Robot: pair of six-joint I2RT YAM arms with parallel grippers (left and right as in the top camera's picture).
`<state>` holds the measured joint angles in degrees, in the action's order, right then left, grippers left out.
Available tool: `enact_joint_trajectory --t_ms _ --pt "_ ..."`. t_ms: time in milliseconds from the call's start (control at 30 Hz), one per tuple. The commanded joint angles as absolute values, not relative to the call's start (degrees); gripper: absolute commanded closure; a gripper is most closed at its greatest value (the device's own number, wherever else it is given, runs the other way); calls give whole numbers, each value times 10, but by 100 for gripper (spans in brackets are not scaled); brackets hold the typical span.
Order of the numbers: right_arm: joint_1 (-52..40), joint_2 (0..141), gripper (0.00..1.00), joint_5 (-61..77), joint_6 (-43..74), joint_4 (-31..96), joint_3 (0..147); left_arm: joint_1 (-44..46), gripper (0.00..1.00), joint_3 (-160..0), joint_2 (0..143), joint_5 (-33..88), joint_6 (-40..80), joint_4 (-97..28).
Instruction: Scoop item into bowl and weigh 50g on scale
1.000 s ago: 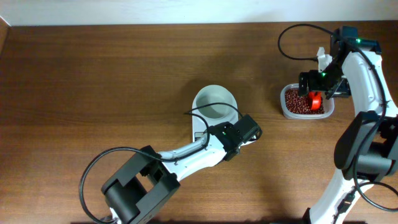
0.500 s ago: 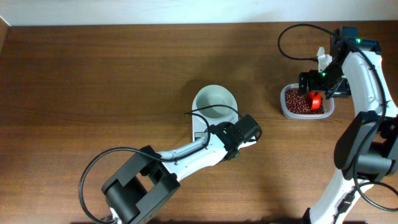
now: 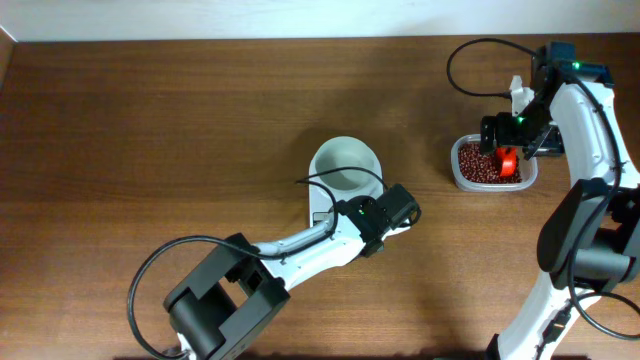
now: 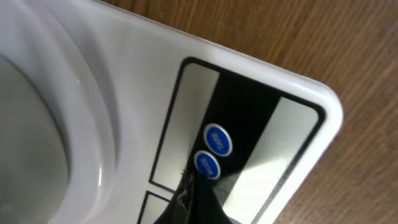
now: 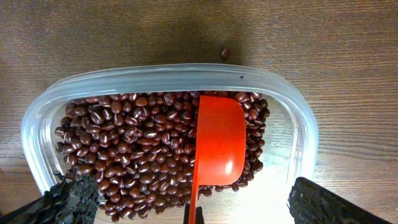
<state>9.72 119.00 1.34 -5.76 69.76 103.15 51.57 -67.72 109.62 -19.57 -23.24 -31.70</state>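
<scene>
Left pincer (image 4: 196,186): the fingers looked pressed together into one dark tip. The tip sat on the nearer of two blue buttons (image 4: 207,165) on the scale (image 4: 261,81). I could not judge whether it pressed down.

The scale's long axis ran away from this pincer, panel end closest, platform end beyond. The white bowl (image 3: 347,165) stood on the far end. From overhead its inside looked bare, and the left wrist view cut it off at the frame edge. The panel was glossy and I could read no figures on it.

Right pincer (image 5: 193,198): the fingers (image 5: 68,199) were spread wide at the bottom corners of its view. The orange-red scoop (image 5: 217,137) lay between them. Its handle ran toward the pincer and its cup pointed away, and the cup showed no beans inside. The handle end was cut off, so I could not tell contact.

The clear plastic container (image 5: 298,106) sat directly below this pincer, filled with red-brown beans (image 5: 124,149). One stray bean (image 5: 225,53) lay on the wooden table (image 3: 150,120) just beyond the container's far rim.
</scene>
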Motion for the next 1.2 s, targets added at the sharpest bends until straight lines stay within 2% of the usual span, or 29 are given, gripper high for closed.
enact_joint_trajectory --t_ms 0,400,1167 --pt "94 1194 1 10 -53 696 1029 502 100 -656 1143 -200 -241 -300" --pt "94 1194 1 10 -53 696 1029 520 100 -656 1154 -168 -242 -322" --pt "94 1194 1 10 -54 696 1029 536 100 -658 1147 -98 -316 -369"
